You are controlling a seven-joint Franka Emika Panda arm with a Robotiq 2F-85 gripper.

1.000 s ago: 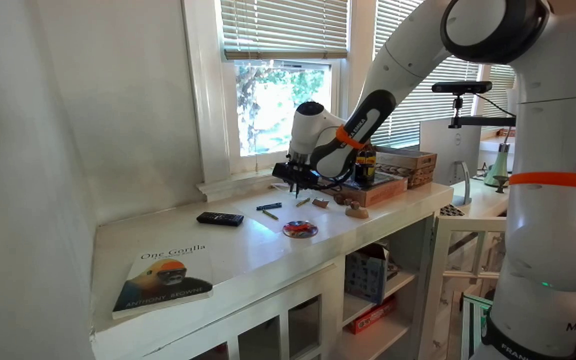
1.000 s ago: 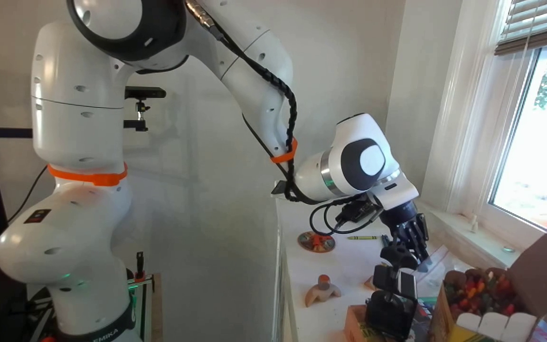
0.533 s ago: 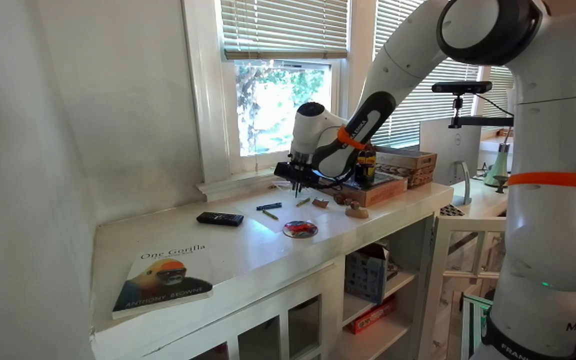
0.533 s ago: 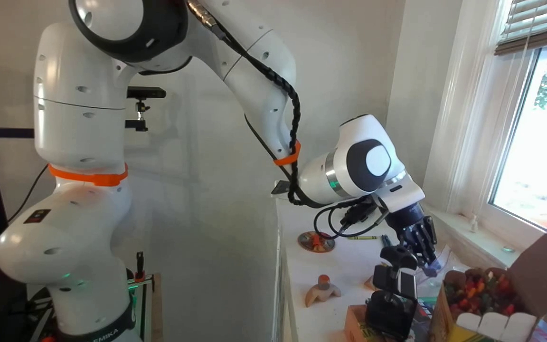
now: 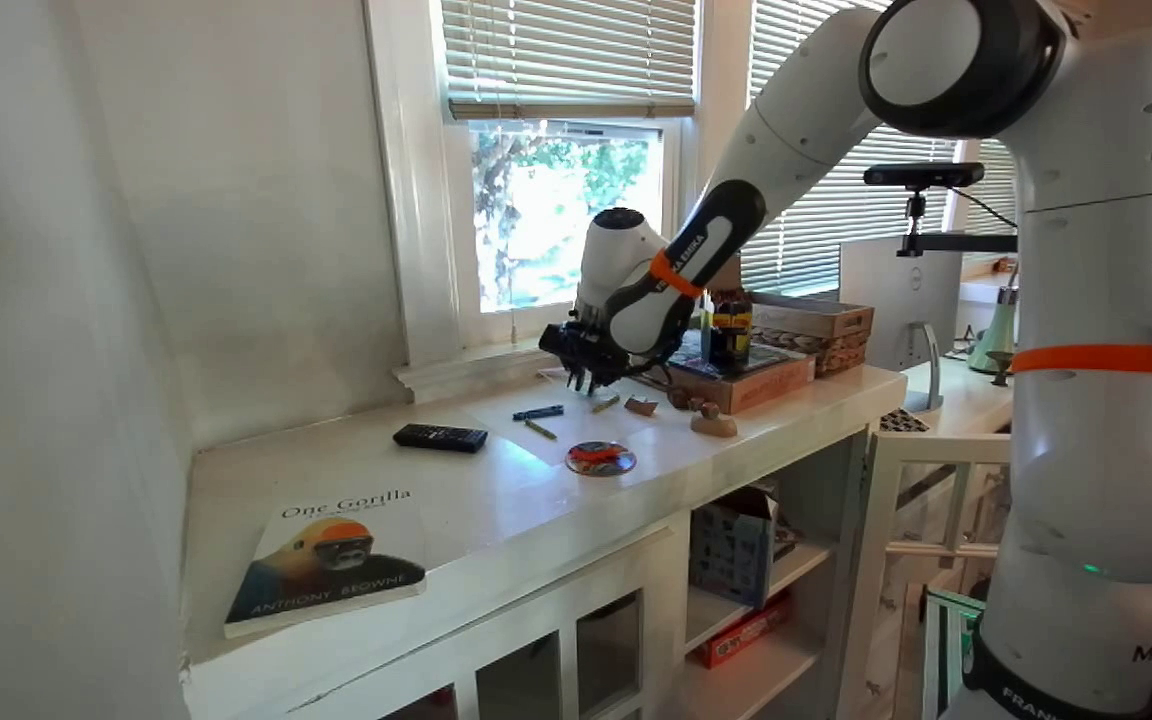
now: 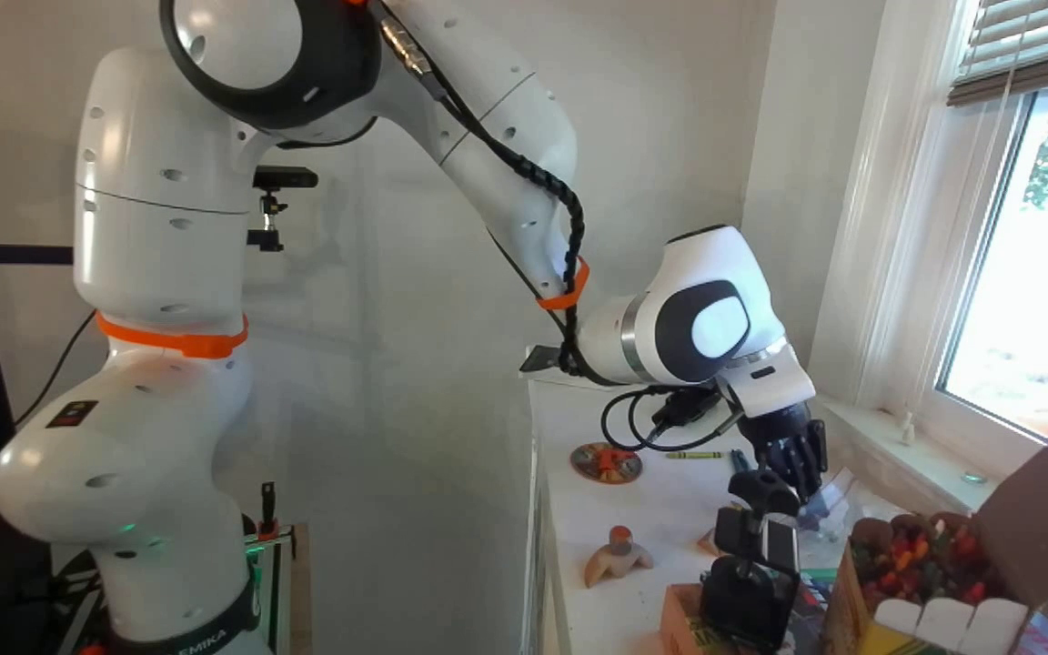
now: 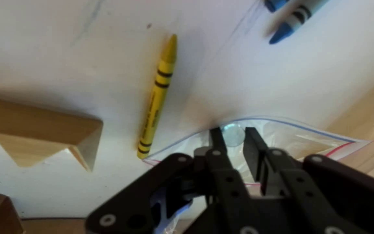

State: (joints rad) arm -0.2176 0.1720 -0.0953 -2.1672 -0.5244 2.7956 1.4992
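Observation:
My gripper (image 7: 233,130) is closed around a small clear round bead (image 7: 233,137), held between its fingertips. Below is a clear zip bag (image 7: 284,135) with blue and red edges, its mouth spread open; the bead overlaps the bag's rim. A yellow crayon (image 7: 156,100) lies beside the bag on white paper. Blue crayons (image 7: 286,29) and a wooden arch-shaped piece (image 7: 41,125) lie farther off. The gripper (image 5: 580,386) is low over the counter near the window in an exterior view; in another exterior view the gripper (image 6: 804,487) is partly hidden, and the bag (image 6: 838,503) is beside it.
A round picture disc (image 5: 601,458), a remote (image 5: 439,438) and a book (image 5: 331,560) lie on the counter. A wooden figure (image 5: 714,424) and a low box (image 5: 776,380) stand nearby. A carton of colourful pieces (image 6: 929,555) and a black camera (image 6: 750,591) stand close to the gripper.
The gripper has turned and come down slightly, its fingers still closed on the bead. The forearm has swung a little. The objects on the counter have not visibly moved.

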